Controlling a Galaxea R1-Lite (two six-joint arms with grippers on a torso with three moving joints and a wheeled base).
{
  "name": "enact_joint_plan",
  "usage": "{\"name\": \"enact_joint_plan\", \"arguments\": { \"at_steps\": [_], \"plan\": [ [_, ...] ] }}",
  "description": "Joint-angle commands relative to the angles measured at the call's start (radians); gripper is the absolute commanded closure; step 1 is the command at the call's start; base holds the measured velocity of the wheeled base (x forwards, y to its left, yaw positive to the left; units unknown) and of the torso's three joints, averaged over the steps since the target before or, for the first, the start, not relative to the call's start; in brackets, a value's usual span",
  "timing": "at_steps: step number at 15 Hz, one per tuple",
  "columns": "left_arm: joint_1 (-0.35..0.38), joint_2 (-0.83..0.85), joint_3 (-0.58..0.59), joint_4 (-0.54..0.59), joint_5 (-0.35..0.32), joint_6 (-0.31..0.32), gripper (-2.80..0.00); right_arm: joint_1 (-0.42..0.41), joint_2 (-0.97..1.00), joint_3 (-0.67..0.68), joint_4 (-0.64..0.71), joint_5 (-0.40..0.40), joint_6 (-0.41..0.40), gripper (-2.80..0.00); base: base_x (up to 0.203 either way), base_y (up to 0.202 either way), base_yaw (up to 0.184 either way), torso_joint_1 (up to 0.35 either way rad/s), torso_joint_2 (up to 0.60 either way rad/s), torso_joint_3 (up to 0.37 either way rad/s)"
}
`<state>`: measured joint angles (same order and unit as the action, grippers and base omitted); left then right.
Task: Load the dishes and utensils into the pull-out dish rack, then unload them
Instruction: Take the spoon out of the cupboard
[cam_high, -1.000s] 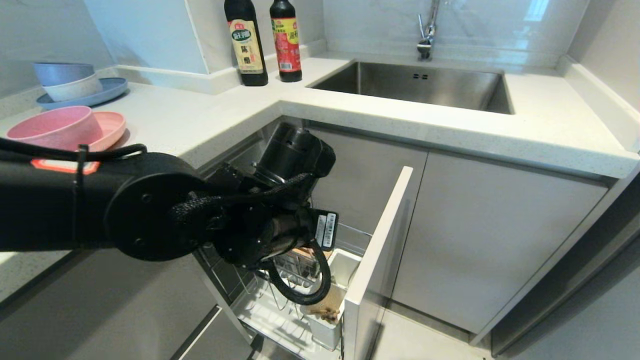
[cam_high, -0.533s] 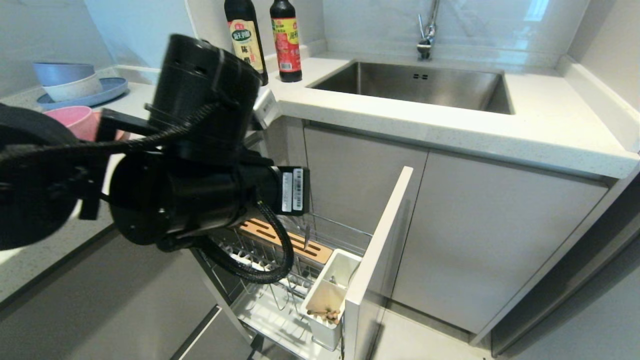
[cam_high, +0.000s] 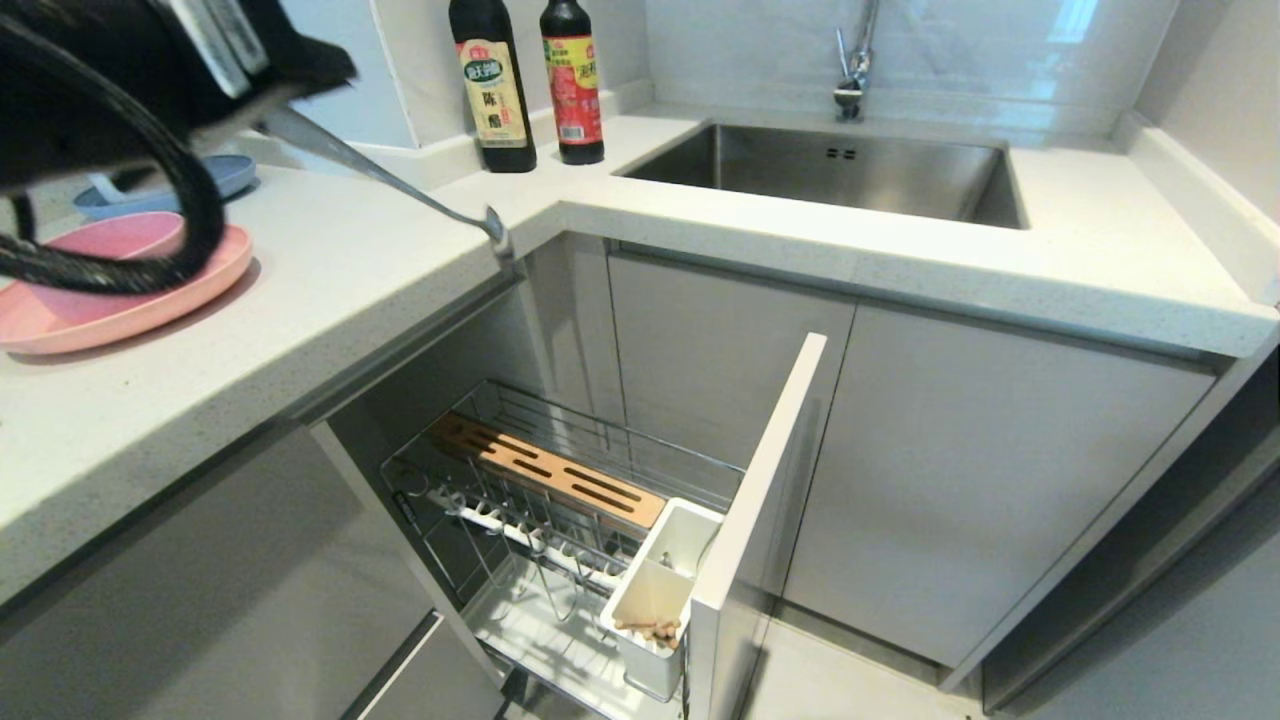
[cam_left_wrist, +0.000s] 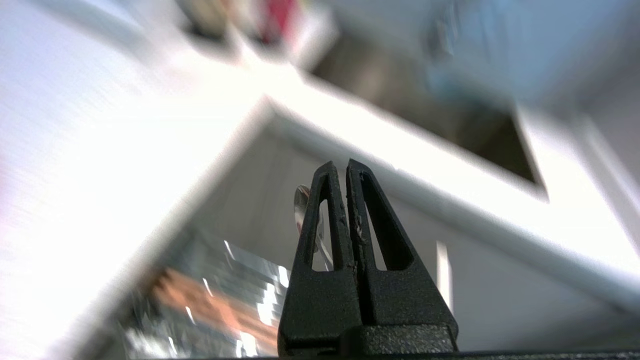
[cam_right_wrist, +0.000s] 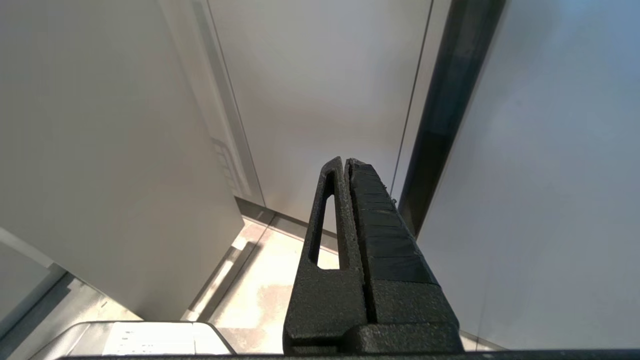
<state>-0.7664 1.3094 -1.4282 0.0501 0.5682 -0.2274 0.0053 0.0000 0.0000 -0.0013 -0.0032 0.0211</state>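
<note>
Shiny metal spoon (glossy), matte pink plate.

left end effector risen from dish rack to counter height, carrying spoon

The left arm reached across the upper left corner of the head view, its black wrist and looped cable raised above the worktop. The left pincer was pressed together at the tips, clamping the spoon, whose handle slanted down and away from it with the bowl end lowest. The right pincer hung low beside the cabinet fronts, pointing away from its wrist, its two fingers closed flat against each other with nothing between them.
</note>
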Motion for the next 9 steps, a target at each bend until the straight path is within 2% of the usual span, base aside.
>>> {"name": "enact_joint_plan", "arguments": {
  "at_steps": [1, 6, 9],
  "plan": [
    [0.095, -0.086, -0.018, -0.059, 0.002, 0.035, 0.00, 0.001, 0.000, 0.002, 0.000, 0.000, 0.000, 0.00, 0.000, 0.000, 0.000, 0.000, 0.00, 0.000],
    [0.477, -0.181, -0.017, -0.178, -0.015, 0.138, 0.00, 0.001, 0.000, 0.002, 0.000, 0.000, 0.000, 0.00, 0.000, 0.000, 0.000, 0.000, 0.00, 0.000],
    [0.700, -0.184, -0.015, -0.211, -0.022, 0.161, 0.00, 0.001, 0.000, 0.002, 0.000, 0.000, 0.000, 0.00, 0.000, 0.000, 0.000, 0.000, 0.00, 0.000]
  ]
}}
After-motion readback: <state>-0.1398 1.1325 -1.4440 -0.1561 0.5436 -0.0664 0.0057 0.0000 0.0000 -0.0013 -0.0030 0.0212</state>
